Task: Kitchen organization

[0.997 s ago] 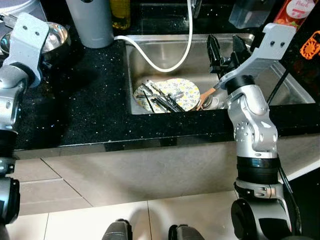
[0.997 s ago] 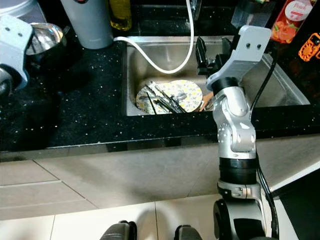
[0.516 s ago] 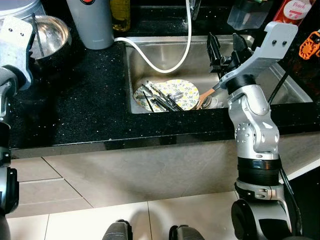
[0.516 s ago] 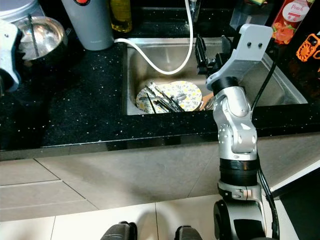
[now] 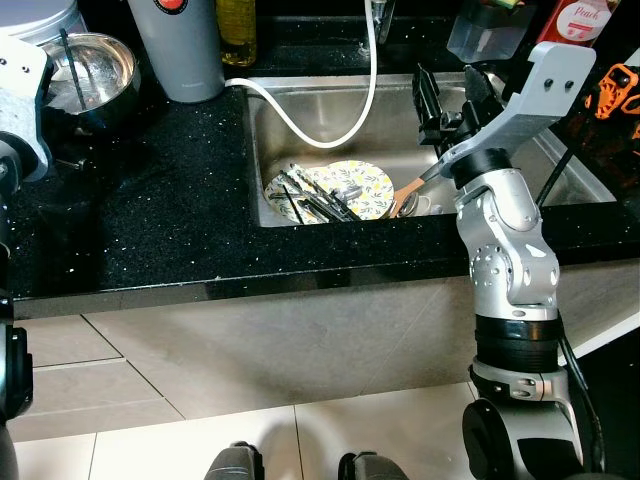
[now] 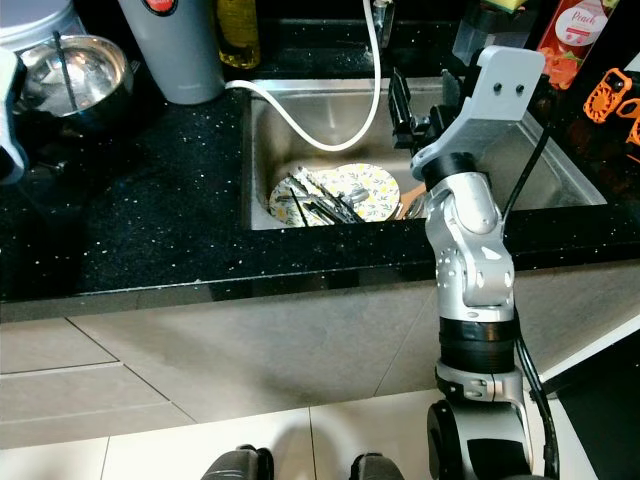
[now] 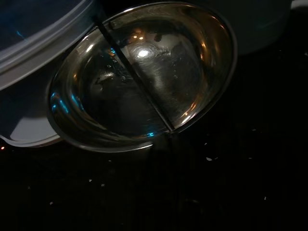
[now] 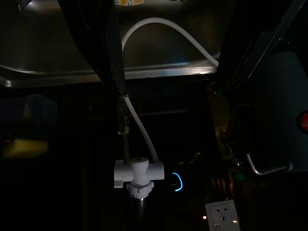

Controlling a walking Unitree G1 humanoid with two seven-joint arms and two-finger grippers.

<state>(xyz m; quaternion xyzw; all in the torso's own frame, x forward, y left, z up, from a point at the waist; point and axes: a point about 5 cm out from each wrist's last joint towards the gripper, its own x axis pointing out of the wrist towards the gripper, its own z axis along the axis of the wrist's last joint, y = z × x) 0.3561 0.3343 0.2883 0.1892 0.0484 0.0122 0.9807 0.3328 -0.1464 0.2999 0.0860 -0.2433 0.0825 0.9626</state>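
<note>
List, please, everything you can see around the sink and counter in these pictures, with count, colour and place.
Sink: one, steel, set in the counter.
Plate: one, yellow patterned, on the sink floor.
Utensils: several, dark and silver, lying across the plate.
Wooden spoon: one, orange-brown, beside the plate.
Hose: one, white, looping from the tap into the sink.
Steel bowl: one, silver, on the counter left of the sink, a thin rod resting in it.
Grey jug: one, behind the sink's left corner.
Counter: one, speckled black.
Right gripper: fingers open, above the sink.
Left gripper: cannot tell; its wrist view looks at the bowl.
</note>
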